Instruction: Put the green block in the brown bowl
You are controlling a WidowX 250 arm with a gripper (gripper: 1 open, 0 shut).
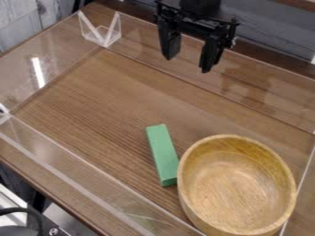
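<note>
No legible text, label, brand, number or sign appears in the view.
</note>
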